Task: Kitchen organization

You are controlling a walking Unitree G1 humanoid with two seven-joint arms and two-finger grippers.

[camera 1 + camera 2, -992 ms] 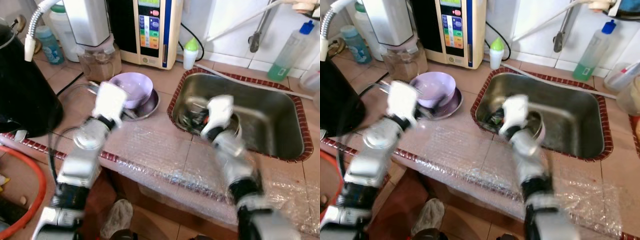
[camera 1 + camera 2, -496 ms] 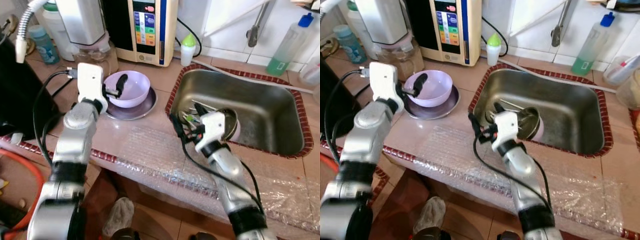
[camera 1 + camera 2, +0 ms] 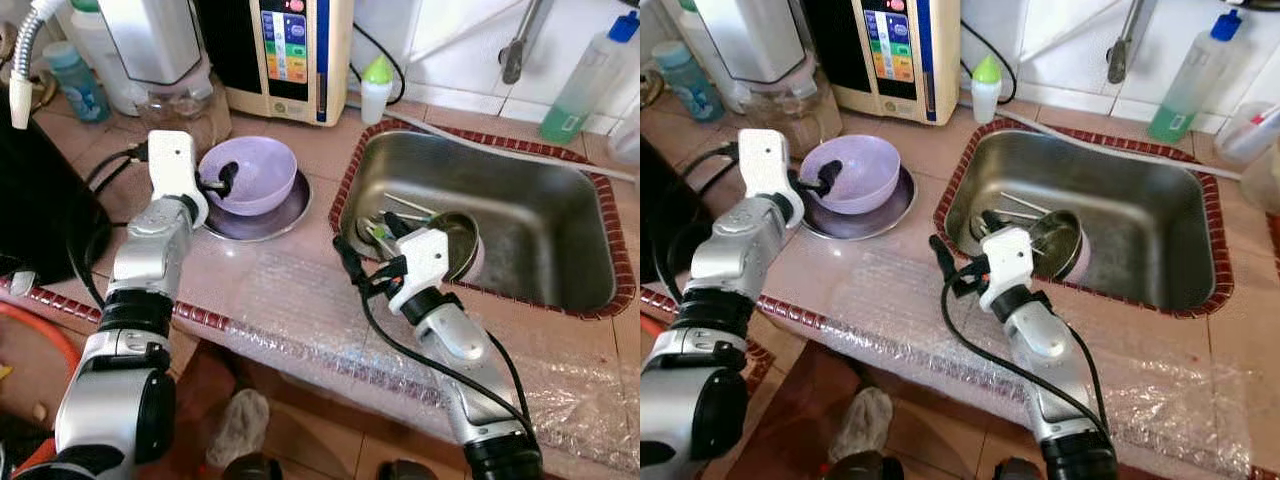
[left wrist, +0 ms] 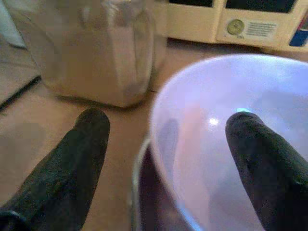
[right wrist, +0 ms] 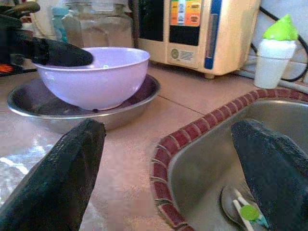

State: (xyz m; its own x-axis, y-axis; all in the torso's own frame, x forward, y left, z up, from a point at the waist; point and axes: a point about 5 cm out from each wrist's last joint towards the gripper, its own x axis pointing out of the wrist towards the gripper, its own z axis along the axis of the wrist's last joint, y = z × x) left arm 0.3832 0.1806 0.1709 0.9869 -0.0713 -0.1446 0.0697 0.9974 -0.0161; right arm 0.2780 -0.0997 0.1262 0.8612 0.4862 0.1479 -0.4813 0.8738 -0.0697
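Left eye view: the lilac bowl (image 3: 250, 174) sits in a steel dish (image 3: 280, 212) left of the sink (image 3: 560, 250).

Left wrist view: the left gripper (image 4: 166, 144), fingers spread, straddles the bowl's rim.

Right wrist view: the right gripper (image 5: 175, 163), fingers parted and empty, hovers over the sink's near-left edge.

Tiled counter (image 3: 300, 150) with steel plate (image 3: 285, 213), bubble wrap (image 3: 300, 300).

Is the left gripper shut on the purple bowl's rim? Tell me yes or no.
No: in the left wrist view the left gripper is open, its fingers astride the purple bowl's rim.
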